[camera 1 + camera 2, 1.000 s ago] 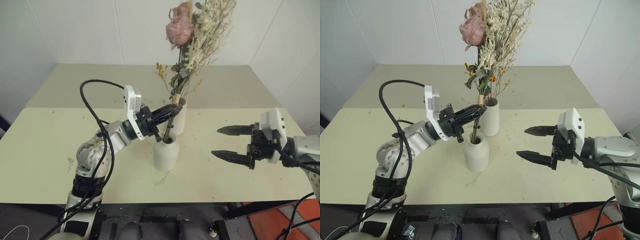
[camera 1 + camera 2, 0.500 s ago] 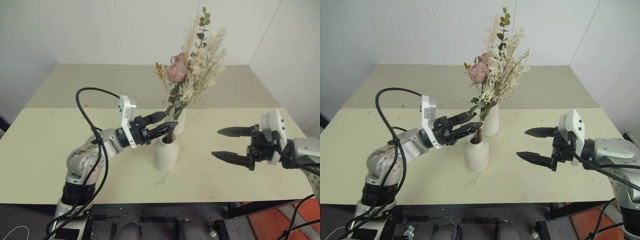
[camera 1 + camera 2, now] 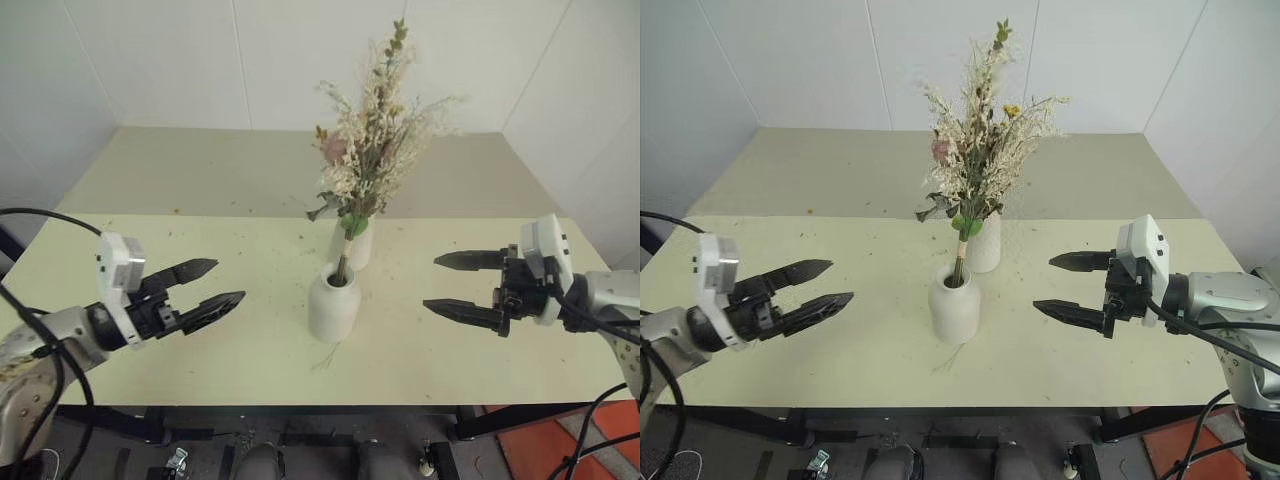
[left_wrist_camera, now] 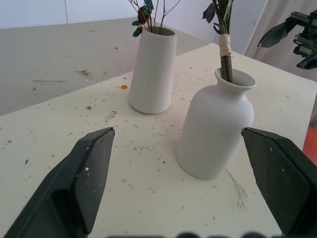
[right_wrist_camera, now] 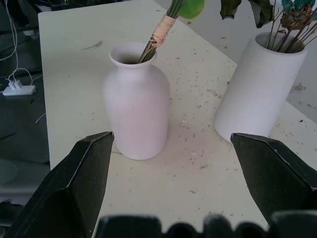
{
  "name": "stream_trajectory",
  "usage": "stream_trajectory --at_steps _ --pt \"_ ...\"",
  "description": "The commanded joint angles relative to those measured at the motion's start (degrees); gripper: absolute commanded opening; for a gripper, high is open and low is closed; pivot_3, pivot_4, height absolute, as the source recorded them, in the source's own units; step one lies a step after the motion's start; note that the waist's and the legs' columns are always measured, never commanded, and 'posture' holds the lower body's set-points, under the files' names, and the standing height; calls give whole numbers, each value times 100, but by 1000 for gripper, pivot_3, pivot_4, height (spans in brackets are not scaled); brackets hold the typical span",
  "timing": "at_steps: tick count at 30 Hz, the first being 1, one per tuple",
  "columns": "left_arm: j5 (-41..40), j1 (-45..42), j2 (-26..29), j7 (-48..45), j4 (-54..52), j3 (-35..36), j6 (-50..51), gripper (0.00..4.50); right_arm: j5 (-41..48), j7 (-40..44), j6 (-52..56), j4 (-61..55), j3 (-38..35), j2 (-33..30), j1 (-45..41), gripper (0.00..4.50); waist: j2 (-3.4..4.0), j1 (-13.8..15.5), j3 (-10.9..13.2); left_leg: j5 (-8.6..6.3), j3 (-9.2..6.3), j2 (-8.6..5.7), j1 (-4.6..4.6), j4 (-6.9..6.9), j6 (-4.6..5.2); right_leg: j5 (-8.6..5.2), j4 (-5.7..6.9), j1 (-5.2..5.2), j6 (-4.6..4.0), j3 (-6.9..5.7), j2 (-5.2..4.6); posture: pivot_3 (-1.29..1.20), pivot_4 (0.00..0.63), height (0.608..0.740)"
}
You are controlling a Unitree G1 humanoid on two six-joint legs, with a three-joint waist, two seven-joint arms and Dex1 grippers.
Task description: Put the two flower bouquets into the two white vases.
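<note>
Fuller bunch (image 3: 975,150) now stands free, stem in shorter bottle vase (image 3: 954,305). Sparse bunch (image 4: 148,7) sits in taller vase (image 3: 983,242) just behind bottle vase. Left gripper (image 3: 815,288) has let go, pulled well left of bottle vase, fingers spread wide, empty. Right gripper (image 3: 1068,288) unmoved right of bottle vase, wide open, empty. Both bouquets placed; task looks complete.

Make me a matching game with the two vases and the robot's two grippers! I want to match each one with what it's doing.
Things:
1. short vase
2. tall vase
3. left gripper
4. right gripper

States:
A. open, on the table's right side
B. holds the full bunch with the taped stem
C. open, on the table's left side
D. stands behind, holds thin stems

Pairs: 1-B, 2-D, 3-C, 4-A
</note>
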Motion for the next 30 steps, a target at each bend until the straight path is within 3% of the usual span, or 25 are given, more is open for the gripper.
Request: stream_trajectory --at_steps 1,10,30 --pt "-12 301 219 -317 -191 564 -250 4476 40 70 -66 -9 -131 -124 -40 4500 0 -2 0 0 0 1 1 0 0 0 0 1 0 0 1 0 150 740" --pt "67 971 615 -926 -148 1185 -383 4476 -22 213 -40 257 -304 -432 159 4500 0 -3 0 0 5 2 4 -1 0 -2 0 1 -3 0 0 0 150 740" --pt "-152 1013 631 -916 -295 1061 -328 4476 155 209 142 24 -488 -593 408 4500 0 -10 0 0 8 6 6 -2 0 -4 0 0 -4 2 2 0 150 740"
